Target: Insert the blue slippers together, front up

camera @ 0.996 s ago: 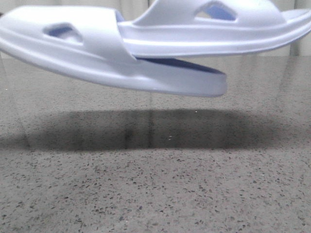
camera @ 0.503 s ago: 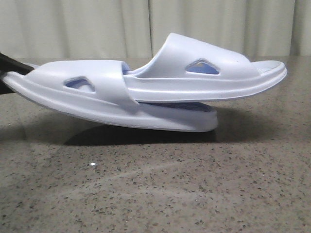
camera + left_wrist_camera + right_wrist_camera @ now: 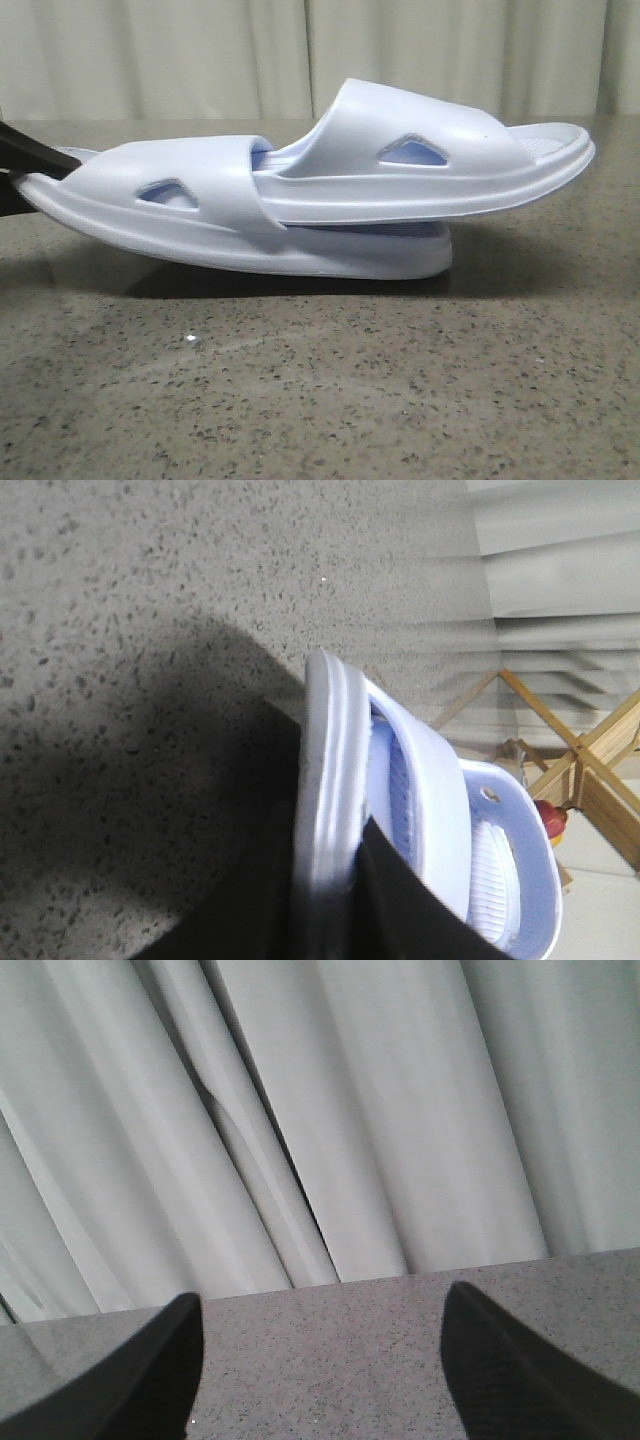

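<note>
The two pale blue slippers are nested together. One slipper (image 3: 200,215) lies lower at the left, and the other slipper (image 3: 430,165) has its end pushed under the first one's strap and sticks out to the right. The lower slipper's right end rests on the speckled table (image 3: 320,400); its left end is raised. My left gripper (image 3: 25,160) is shut on the left end of the lower slipper (image 3: 325,780); in the left wrist view its black fingers (image 3: 420,920) clamp the sole edge. My right gripper (image 3: 320,1305) is open and empty above bare table, and it is out of the front view.
Pale curtains (image 3: 300,55) hang behind the table's far edge. A wooden frame (image 3: 580,770) and a red object (image 3: 548,820) stand beyond the table in the left wrist view.
The nested slippers have come down from above the table until the lower slipper's right end rests on it. My left gripper has kept its hold.
</note>
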Tool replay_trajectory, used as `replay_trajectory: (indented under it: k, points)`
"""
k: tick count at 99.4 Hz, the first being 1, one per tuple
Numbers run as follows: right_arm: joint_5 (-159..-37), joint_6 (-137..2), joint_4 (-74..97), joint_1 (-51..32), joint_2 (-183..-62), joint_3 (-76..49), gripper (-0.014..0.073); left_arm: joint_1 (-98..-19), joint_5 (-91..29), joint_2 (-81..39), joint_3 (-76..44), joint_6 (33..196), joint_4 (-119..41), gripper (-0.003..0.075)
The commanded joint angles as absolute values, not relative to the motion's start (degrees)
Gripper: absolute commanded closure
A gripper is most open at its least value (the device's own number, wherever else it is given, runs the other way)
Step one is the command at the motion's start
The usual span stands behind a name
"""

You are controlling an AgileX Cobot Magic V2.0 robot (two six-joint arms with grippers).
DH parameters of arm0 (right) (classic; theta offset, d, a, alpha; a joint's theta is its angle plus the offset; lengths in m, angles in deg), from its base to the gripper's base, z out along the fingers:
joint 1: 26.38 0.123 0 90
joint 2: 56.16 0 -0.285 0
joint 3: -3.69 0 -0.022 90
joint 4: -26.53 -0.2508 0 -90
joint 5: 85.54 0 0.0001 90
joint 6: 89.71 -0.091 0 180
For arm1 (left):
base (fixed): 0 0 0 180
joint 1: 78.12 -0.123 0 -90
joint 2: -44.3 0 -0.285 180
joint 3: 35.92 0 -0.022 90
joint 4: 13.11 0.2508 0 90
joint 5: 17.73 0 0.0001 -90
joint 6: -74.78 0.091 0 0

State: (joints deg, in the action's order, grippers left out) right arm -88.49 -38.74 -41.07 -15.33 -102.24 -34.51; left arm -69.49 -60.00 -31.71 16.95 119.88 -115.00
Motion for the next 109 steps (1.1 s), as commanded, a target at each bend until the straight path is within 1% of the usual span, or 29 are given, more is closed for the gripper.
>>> replay_trajectory:
  k: [1,8,18,25,32,37,49,65,89,109]
  points:
    - [-87.2,-37.8,-40.5,-15.5,-101.9,-32.9,0.0158,-69.0,-64.1,-31.0,15.3,123.4,-119.4,0.0659]
    - [-87.2,-37.8,-40.5,-15.5,-101.9,-32.9,0.0158,-69.0,-65.3,-31.0,15.3,125.1,-119.3,0.0588]
    - [-87.2,-37.8,-40.5,-15.5,-101.9,-32.9,0.0158,-69.0,-65.6,-31.0,15.3,125.6,-119.3,0.0451]
    - [-87.2,-37.8,-40.5,-15.5,-101.9,-32.9,0.0158,-69.0,-65.0,-31.0,15.3,125.6,-119.5,0.0368]
    - [-87.3,-37.8,-40.5,-15.5,-101.9,-32.9,0.0158,-69.0,-63.3,-31.0,15.3,125.6,-119.5,0.0311]
    - [-87.5,-37.8,-40.5,-15.5,-101.9,-32.9,0.0158,-69.0,-61.7,-31.0,15.3,126.0,-119.5,0.0288]
    - [-87.7,-37.8,-40.5,-15.5,-101.9,-32.9,0.0158,-69.0,-56.7,-31.0,15.3,128.8,-119.7,0.0281]
    - [-87.9,-37.8,-40.4,-15.5,-101.9,-32.9,0.0158,-70.6,-53.6,-31.0,15.3,131.9,-119.7,0.0281]
    - [-87.9,-37.8,-39.2,-15.5,-101.9,-32.9,0.0158,-76.7,-53.3,-30.1,15.3,140.6,-119.7,0.0281]
    - [-83.4,-37.8,-35.5,-15.5,-101.9,-34.1,0.0158,-82.1,-53.3,-23.8,14.8,152.1,-119.7,0.0281]
